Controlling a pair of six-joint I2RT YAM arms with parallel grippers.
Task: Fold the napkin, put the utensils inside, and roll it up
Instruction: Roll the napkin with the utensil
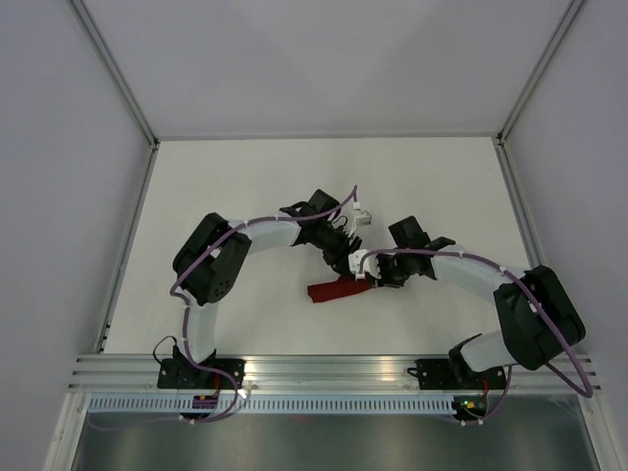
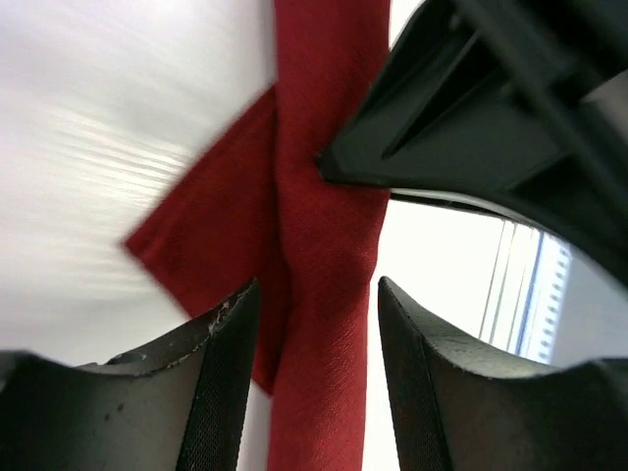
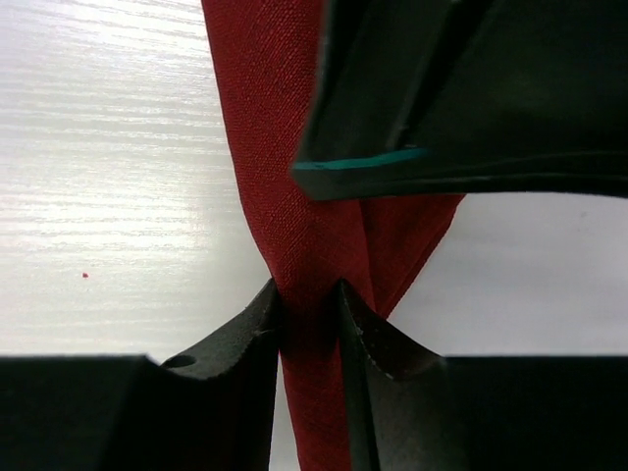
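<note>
The napkin (image 1: 334, 291) lies on the white counter (image 1: 245, 196), gathered into a narrow dark red band in front of the two arm bases and roughly midway between them. In the top view its long axis runs nearly left to right. The left end is free and sits slightly nearer the bases, while the right end is hidden beneath the two claws, which meet there close together. The right claw (image 3: 309, 294) is closed on the napkin: its two black fingers (image 3: 240, 363) pinch the band, and the cloth narrows to a tight waist between them. In that wrist view the band runs from top to bottom, with a loose fold (image 3: 417, 235) spreading to the right above the pinch. The left claw (image 2: 319, 294) stands spread, its fingers (image 2: 221, 383) on either side of the band, which passes lengthwise between them looking flat and unsqueezed; whether the pads touch the edges of the cloth cannot be told. A triangular corner flap (image 2: 196, 235) juts out to the left of the band there, lying on the counter.
</note>
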